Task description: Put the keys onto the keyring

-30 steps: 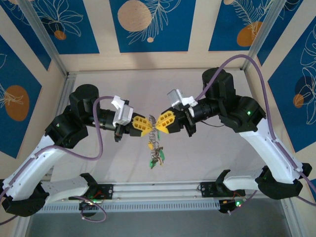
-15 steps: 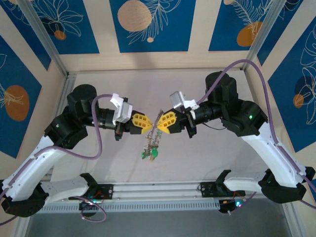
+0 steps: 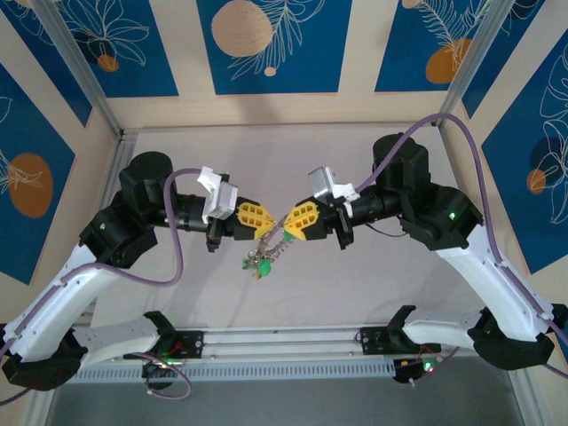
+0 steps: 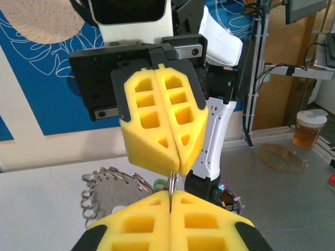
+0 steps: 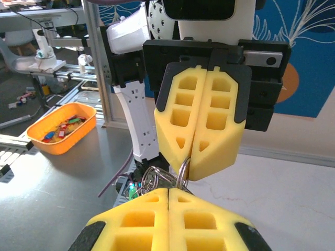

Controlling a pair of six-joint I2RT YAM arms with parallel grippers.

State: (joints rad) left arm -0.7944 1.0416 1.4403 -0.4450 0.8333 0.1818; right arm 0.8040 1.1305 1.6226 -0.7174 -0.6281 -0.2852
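Yellow lattice fingers [image 4: 141, 225] of the left gripper [image 3: 268, 225] and the right gripper [image 3: 287, 225] are pressed closed, meeting tip to tip at frame centre, each pinching the large grey coiled metal keyring [image 3: 275, 241]. Its long axis slants from the tips toward lower left, ending in small green-headed keys [image 3: 260, 264] over the pale grey tabletop [image 3: 373, 275]. Beige walls [image 3: 182, 53] carry blue leaf-patterned panels [image 3: 266, 44].

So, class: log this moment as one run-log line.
left gripper shut on keyring | right gripper shut on keyring | keys dangling below
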